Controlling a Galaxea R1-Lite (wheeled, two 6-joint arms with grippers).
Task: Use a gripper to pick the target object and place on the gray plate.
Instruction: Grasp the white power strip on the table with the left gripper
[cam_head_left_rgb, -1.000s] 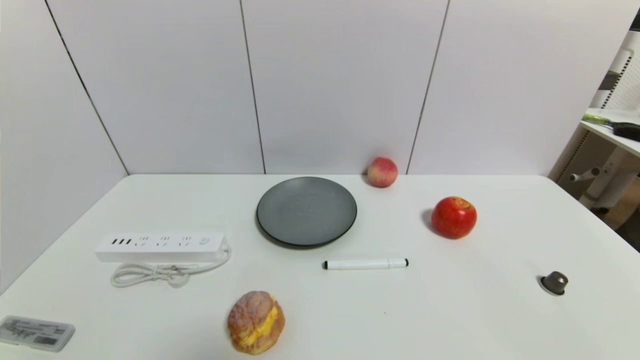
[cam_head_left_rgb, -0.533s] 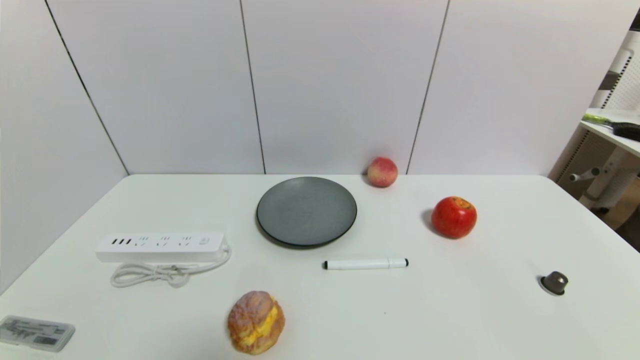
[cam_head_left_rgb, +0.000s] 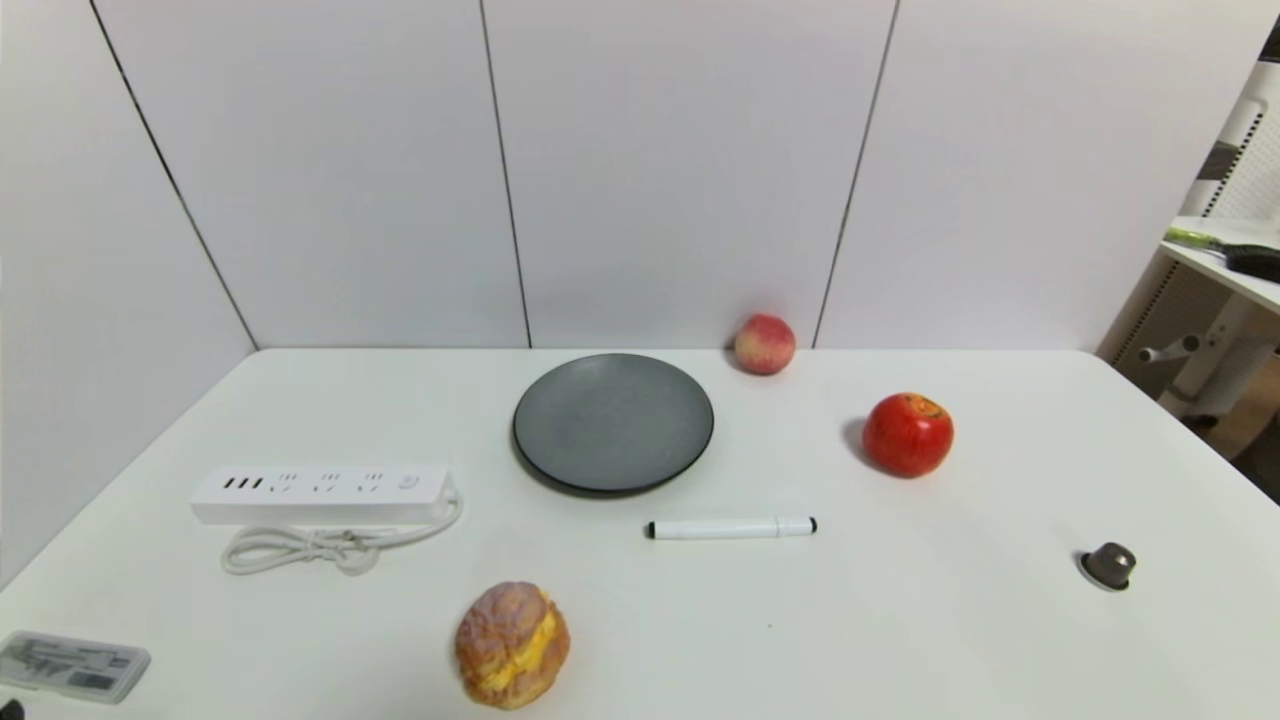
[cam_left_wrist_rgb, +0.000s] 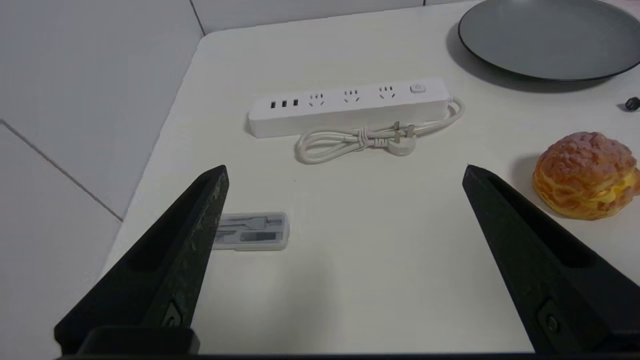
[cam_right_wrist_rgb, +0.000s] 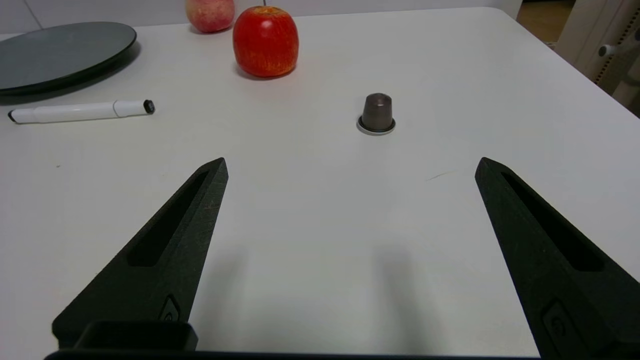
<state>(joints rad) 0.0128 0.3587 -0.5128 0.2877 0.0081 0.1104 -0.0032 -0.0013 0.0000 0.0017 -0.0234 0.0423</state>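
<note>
The white power strip (cam_head_left_rgb: 320, 492) lies flat at the table's left with its coiled cord (cam_head_left_rgb: 300, 548) in front; it also shows in the left wrist view (cam_left_wrist_rgb: 350, 105). The gray plate (cam_head_left_rgb: 613, 421) sits empty at the table's middle back, and its rim shows in the left wrist view (cam_left_wrist_rgb: 550, 37). My left gripper (cam_left_wrist_rgb: 345, 170) is open and empty, high over the table's near left edge, well short of the strip. My right gripper (cam_right_wrist_rgb: 350, 162) is open and empty over the near right of the table.
A white marker (cam_head_left_rgb: 731, 527) lies in front of the plate. A cream puff (cam_head_left_rgb: 512, 643) sits near the front. A red apple (cam_head_left_rgb: 908, 433), a peach (cam_head_left_rgb: 765, 343) and a small brown capsule (cam_head_left_rgb: 1109, 565) stand to the right. A clear case (cam_head_left_rgb: 72, 664) lies front left.
A small dark tip has come into the head view's bottom left corner. Nothing on the table has moved.
</note>
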